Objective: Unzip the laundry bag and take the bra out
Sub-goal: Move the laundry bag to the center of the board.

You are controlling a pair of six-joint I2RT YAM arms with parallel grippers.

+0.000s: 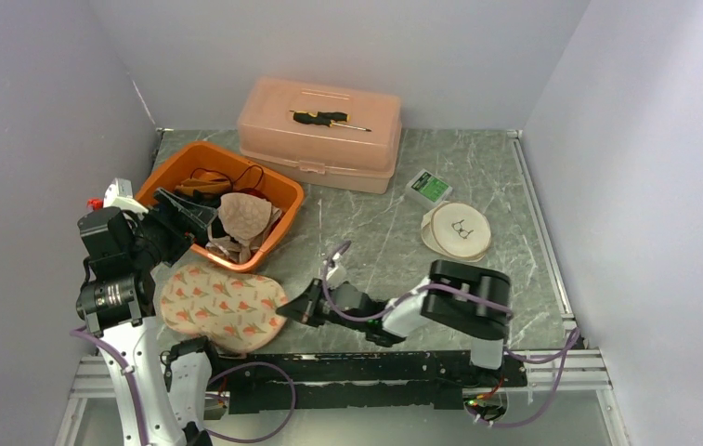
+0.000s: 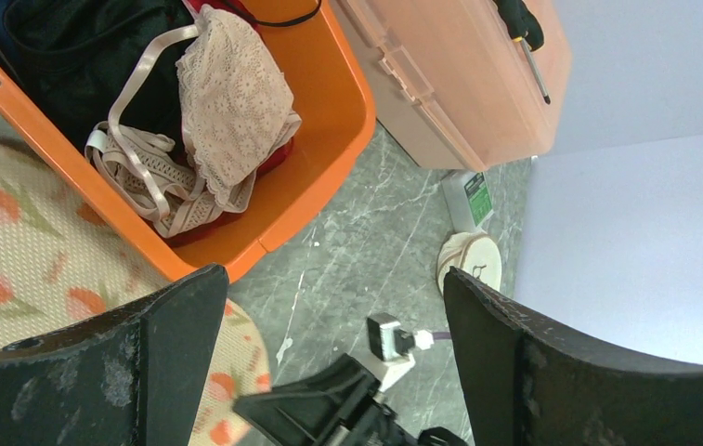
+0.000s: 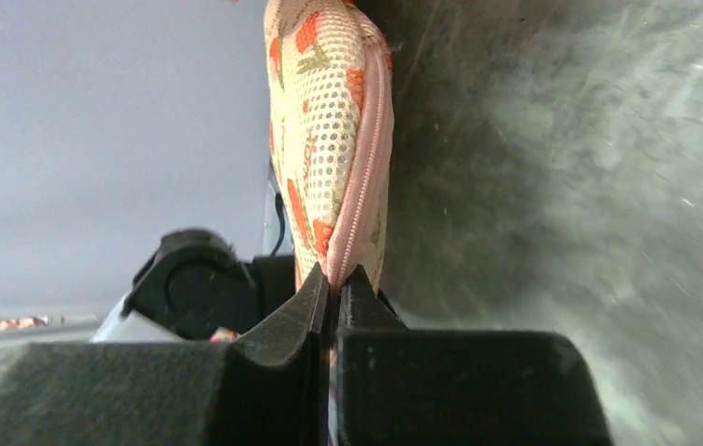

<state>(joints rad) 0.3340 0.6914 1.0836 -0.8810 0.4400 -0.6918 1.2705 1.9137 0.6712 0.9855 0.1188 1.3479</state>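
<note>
The laundry bag (image 1: 222, 305) is cream mesh with orange flowers and lies flat at the front left. It also shows in the left wrist view (image 2: 13, 269). My right gripper (image 1: 303, 305) is at its right end. In the right wrist view the right gripper (image 3: 335, 283) is shut on the bag's edge (image 3: 324, 139) at the pink zipper (image 3: 363, 158). The zipper looks closed, and the bag's contents are hidden. My left gripper (image 1: 169, 226) is open and empty (image 2: 333, 279), above the bag near the orange bin (image 1: 284, 200). A beige lace bra (image 2: 231, 102) lies in that bin.
The orange bin (image 2: 329, 139) holds several dark and beige garments. A pink toolbox (image 1: 321, 130) with a screwdriver (image 1: 329, 119) on its lid stands at the back. A green-and-white box (image 1: 429, 188) and round wooden discs (image 1: 457, 230) lie to the right. Walls close in on three sides.
</note>
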